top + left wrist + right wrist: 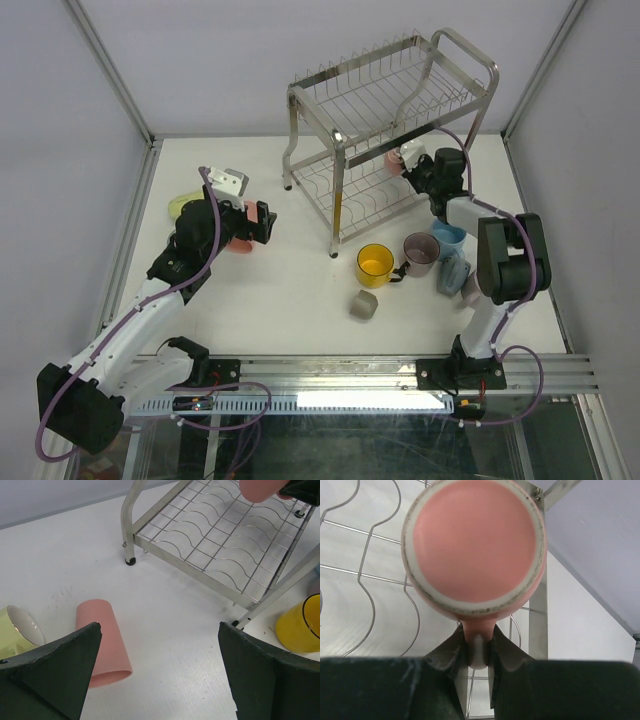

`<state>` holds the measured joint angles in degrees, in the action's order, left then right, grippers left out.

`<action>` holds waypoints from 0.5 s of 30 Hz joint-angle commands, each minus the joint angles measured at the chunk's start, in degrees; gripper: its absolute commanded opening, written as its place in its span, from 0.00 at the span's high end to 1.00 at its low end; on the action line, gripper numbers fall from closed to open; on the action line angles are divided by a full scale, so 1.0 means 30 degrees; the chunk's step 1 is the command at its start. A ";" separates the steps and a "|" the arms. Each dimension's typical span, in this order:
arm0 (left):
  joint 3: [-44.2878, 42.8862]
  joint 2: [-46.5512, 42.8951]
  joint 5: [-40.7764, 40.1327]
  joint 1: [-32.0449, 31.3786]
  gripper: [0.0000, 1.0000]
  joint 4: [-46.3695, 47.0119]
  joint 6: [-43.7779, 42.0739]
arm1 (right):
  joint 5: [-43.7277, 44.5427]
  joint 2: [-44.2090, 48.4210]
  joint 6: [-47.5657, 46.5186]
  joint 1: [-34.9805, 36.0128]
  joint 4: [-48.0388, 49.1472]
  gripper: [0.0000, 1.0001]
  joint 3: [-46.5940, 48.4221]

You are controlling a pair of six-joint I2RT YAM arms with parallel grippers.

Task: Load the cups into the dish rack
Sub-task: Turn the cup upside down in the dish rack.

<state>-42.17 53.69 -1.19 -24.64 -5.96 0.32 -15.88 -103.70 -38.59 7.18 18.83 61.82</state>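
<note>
- Pink glazed ceramic is clamped in the right fingers (451, 652). A pink mug (472, 545) is gripped by its handle, which is pinched between the closed fingers. The body thus hangs free beyond them and could be set down without the fingers meeting the wires.
- The mug is held at the right-hand end of the dish rack (390, 100), in the upper right of the overhead view. The wavy wires of the lower tier (365, 580) are seen behind it. Whether it touches them cannot be told.
- The left fingers (60, 665) are spread wide and nothing is held in them. They are poised over the table (165, 610), near a second pink cup (102, 645) lying on its side in the lower left of the left wrist view. A pale green cup (15, 630) lies just beside it.
- A yellow cup (375, 263), a mauve cup (420, 253), blue cups (450, 240) and a small grey cup (363, 305) are grouped on the table below the rack in the overhead view. No cup is seen resting in the rack, so most of the loading is judged undone.
</note>
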 commanded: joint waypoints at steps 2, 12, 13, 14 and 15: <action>-0.0006 -0.0482 0.0113 0.0212 0.01 0.0977 -0.0342 | -0.0660 0.0252 0.1706 0.0156 0.2928 0.93 0.1934; 0.0011 -0.0526 0.0146 0.0203 0.01 0.0980 -0.0318 | -0.0281 -0.1449 0.3094 0.0156 0.2653 0.84 0.3415; -0.0003 -0.0484 0.0164 0.0211 0.01 0.0984 -0.0326 | -0.0329 -0.1506 0.3153 0.0156 0.2622 0.83 0.3441; -0.0012 -0.0453 0.0185 0.0216 0.01 0.0978 -0.0313 | -0.0365 -0.1565 0.3204 0.0174 0.2625 0.83 0.3434; -0.0024 -0.0431 0.0213 0.0216 0.01 0.0984 -0.0311 | -0.0365 -0.1583 0.3280 0.0158 0.2631 0.82 0.3429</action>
<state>-42.17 53.32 -1.17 -24.64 -5.96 0.32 -15.92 -109.62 -31.09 7.44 19.00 67.96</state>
